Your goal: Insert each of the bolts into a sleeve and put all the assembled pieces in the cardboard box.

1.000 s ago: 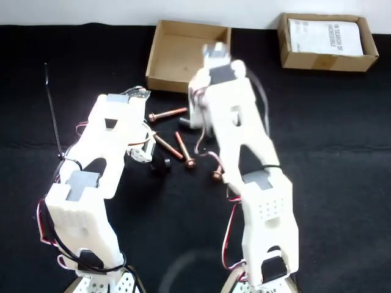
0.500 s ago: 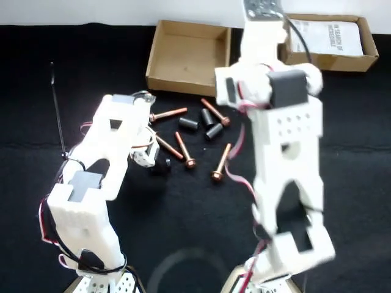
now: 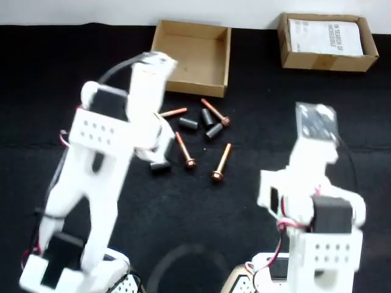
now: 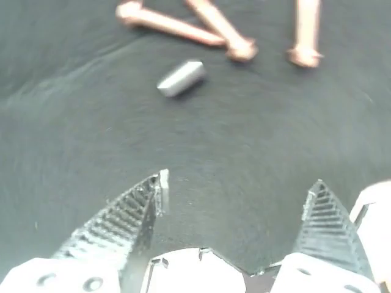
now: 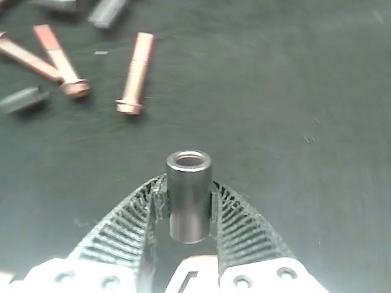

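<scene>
Right wrist view has the right gripper (image 5: pixel 188 185) clamped on a dark sleeve (image 5: pixel 189 207). The sleeve stands upright between the fingers, its open bore facing the camera. Ahead of that gripper and off toward the left arm's side, a copper bolt (image 5: pixel 135 72) lies flat on the black table (image 5: pixel 293 110), well apart from the fingertips. Its long axis runs roughly away from the gripper, head end nearer and plain end farther.

The left gripper (image 4: pixel 239 182) hangs above the table with its jaws wide apart and nothing between them. Straight ahead of it lies a loose sleeve (image 4: pixel 181 78), and just beyond that are three bolts (image 4: pixel 220 27).

From the high view the left arm leans over the pile while the right arm sits folded back, well apart from it. So I judge the left gripper the nearer one to any bolt, and the likely one to fetch it.

The coming move turns on axes: the held sleeve's bore stands vertical while every bolt lies flat. A picked bolt would therefore have to be tipped until its shank lines up with that bore. By my reading no bolt sits in a sleeve yet. The cardboard box (image 3: pixel 183 58) lies beyond the pile from both grippers.
</scene>
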Motion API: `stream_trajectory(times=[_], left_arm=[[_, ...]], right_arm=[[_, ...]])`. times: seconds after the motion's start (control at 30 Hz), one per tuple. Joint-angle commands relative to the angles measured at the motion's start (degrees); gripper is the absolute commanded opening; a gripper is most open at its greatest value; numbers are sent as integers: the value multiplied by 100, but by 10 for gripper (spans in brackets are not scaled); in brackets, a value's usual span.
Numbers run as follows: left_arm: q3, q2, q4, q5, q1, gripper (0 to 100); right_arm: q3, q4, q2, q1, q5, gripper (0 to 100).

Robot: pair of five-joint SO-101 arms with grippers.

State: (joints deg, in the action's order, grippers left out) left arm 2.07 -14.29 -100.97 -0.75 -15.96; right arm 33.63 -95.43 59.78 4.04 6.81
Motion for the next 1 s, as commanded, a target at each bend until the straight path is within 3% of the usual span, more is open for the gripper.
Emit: stream_trajectory(times=[0.0,0.23,0.53,0.67,0.77,0.97], left_arm=[[-365,-673,-70,-299,-1156,345],[-251,-242,53,-290,-2009,345],[1727,2589,308,-290,-2202,339],[2879,3978,316,-290,-2202,242],[3820,4884,299,-290,-2202,173],[5059,6229,299,-281,-2299,167]], right_arm=[[1112,400,1244,-963,-369,6],[2308,1007,3152,-2615,-897,6],[2563,998,4145,-2818,-1574,6],[2835,1095,4268,-2888,-1908,6],[3116,1525,4321,-3327,-2075,6],[4251,2941,4321,-4470,-2532,6]])
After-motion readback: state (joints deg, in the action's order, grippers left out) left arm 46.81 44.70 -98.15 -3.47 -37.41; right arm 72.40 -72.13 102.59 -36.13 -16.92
